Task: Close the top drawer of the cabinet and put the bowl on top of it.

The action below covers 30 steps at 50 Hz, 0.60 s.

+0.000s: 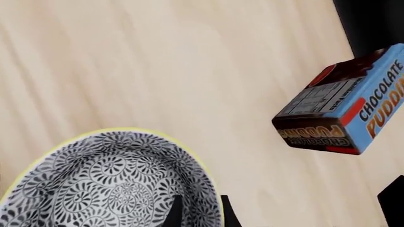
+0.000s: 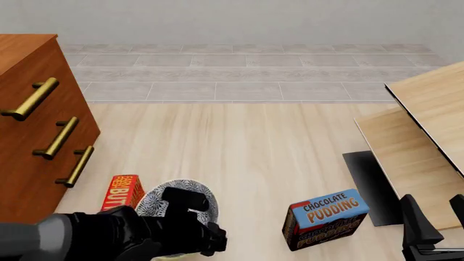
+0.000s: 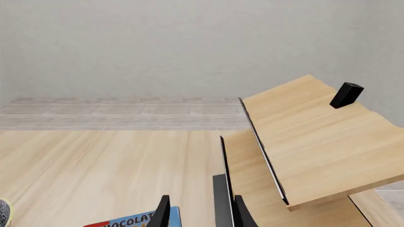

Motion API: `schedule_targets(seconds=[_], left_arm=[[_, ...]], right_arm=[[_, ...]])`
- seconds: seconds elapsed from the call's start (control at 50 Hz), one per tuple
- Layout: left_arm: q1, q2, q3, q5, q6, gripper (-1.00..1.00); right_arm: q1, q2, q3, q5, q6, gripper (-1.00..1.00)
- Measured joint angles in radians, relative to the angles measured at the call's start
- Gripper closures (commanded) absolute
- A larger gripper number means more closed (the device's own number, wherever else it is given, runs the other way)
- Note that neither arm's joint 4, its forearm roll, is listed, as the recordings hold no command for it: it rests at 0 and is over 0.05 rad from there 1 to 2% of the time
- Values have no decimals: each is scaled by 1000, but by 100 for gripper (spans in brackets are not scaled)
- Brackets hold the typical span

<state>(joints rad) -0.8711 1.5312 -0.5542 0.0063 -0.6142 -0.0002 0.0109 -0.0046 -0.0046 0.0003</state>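
The bowl [image 1: 107,184], grey-and-white floral inside with a pale yellow rim, rests on the pale wood. In the front view the bowl [image 2: 174,193] is partly covered by my left arm [image 2: 108,234]. My left gripper [image 1: 202,197] straddles the rim, one finger inside and one outside, not yet shut on it. The cabinet [image 2: 22,157] stands at the far left. Its top drawer [image 2: 43,70] looks flush with the two below, brass handle [image 2: 30,99] sticking out. My right gripper [image 2: 435,211] stands open and empty at the lower right, far from the bowl.
A blue chocolate pudding box [image 2: 325,217] lies right of the bowl. A red butter box [image 2: 125,191] stands between bowl and cabinet. Tilted pale wooden boards [image 2: 427,109] on a black base [image 2: 366,182] fill the right side, with a small black block [image 3: 346,94] on top.
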Motion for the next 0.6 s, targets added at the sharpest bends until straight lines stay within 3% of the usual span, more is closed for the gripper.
schedule_targets(seconds=[0.6], left_arm=[[-51, -120, -119, 156, 13, 100]], right_arm=[[0, 0, 0, 0, 0, -100]])
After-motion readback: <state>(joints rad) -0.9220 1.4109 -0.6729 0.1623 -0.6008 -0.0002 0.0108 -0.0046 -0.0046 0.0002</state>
